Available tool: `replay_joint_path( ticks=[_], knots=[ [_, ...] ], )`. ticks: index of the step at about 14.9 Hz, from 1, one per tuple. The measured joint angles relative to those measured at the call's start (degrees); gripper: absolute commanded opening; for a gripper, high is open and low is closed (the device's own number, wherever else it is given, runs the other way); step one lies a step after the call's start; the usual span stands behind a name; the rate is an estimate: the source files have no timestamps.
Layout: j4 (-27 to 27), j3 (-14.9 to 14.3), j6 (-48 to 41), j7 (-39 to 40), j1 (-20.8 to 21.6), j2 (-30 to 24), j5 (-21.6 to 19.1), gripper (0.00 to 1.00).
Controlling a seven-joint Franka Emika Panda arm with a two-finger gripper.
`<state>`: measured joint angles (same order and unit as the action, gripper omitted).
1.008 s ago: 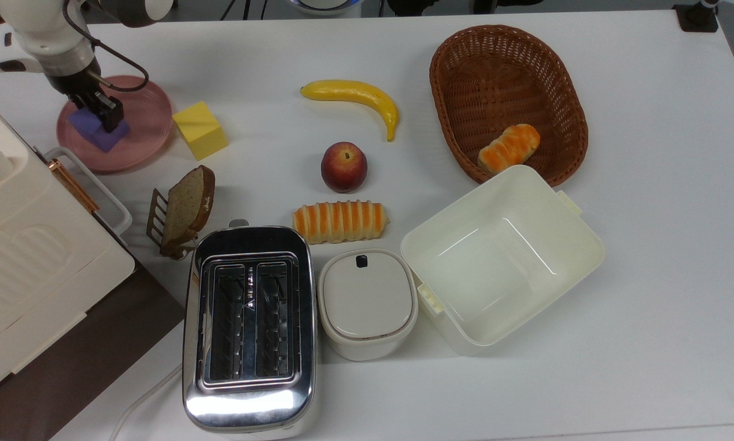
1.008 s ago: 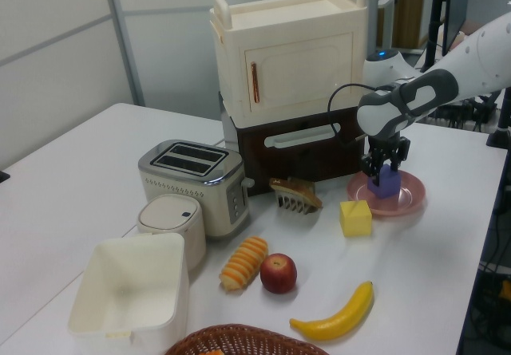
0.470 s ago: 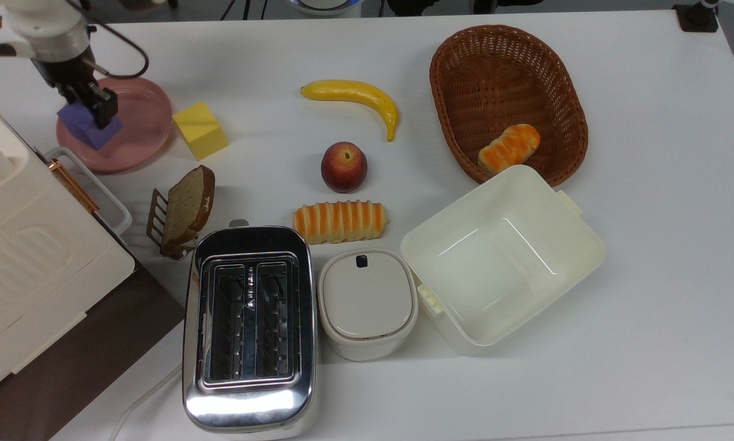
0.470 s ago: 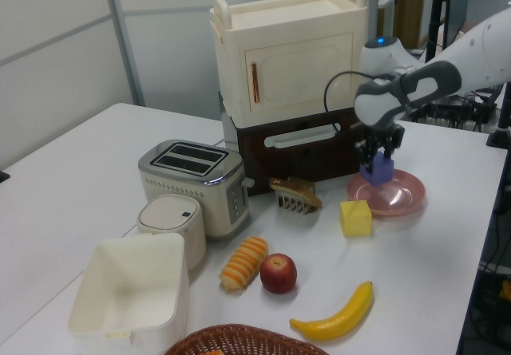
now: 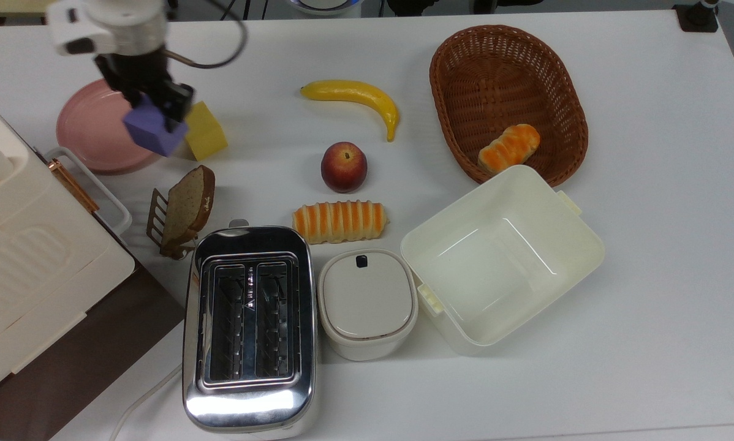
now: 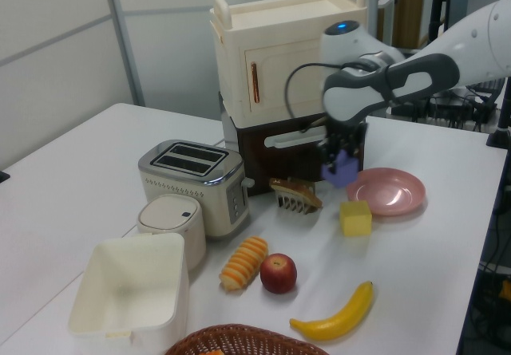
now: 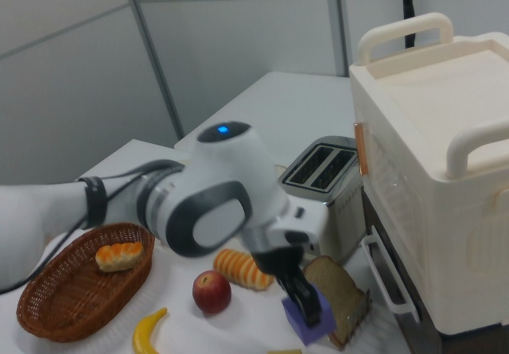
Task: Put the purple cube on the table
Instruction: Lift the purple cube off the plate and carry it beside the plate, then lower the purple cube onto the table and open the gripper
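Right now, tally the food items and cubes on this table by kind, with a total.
Cubes: 2, purple cube held in the gripper, yellow cube
Striped bread rolls: 2, one, one in the basket
Banana: 1
Apple: 1
Toast slice: 1
Total: 7

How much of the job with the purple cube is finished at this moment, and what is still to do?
Done: the purple cube is off the pink plate, clamped in the gripper.
In hand: it hangs in the air near the yellow cube.
Left: lowering it onto a bare part of the table and letting go.
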<state>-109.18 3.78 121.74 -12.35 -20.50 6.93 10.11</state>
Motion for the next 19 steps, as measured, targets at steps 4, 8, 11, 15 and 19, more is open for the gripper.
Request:
replay_joint_path(
  ticks=[4, 8, 11, 15, 19],
  knots=[
    [0.63, 3.3, -0.64, -2.62, 2.46, -0.01, 0.0, 0.32],
    [0.6, 4.17, -0.72, -2.79, 5.08, 0.05, 0.0, 0.32],
    [0.51, 4.22, -0.74, -2.79, 6.56, 0.28, 0.0, 0.32],
    [0.35, 4.27, -0.77, -2.79, 8.09, 0.85, 0.0, 1.0],
    [0.36, 4.27, -0.77, -2.79, 8.12, 1.3, 0.0, 1.0]
  ],
)
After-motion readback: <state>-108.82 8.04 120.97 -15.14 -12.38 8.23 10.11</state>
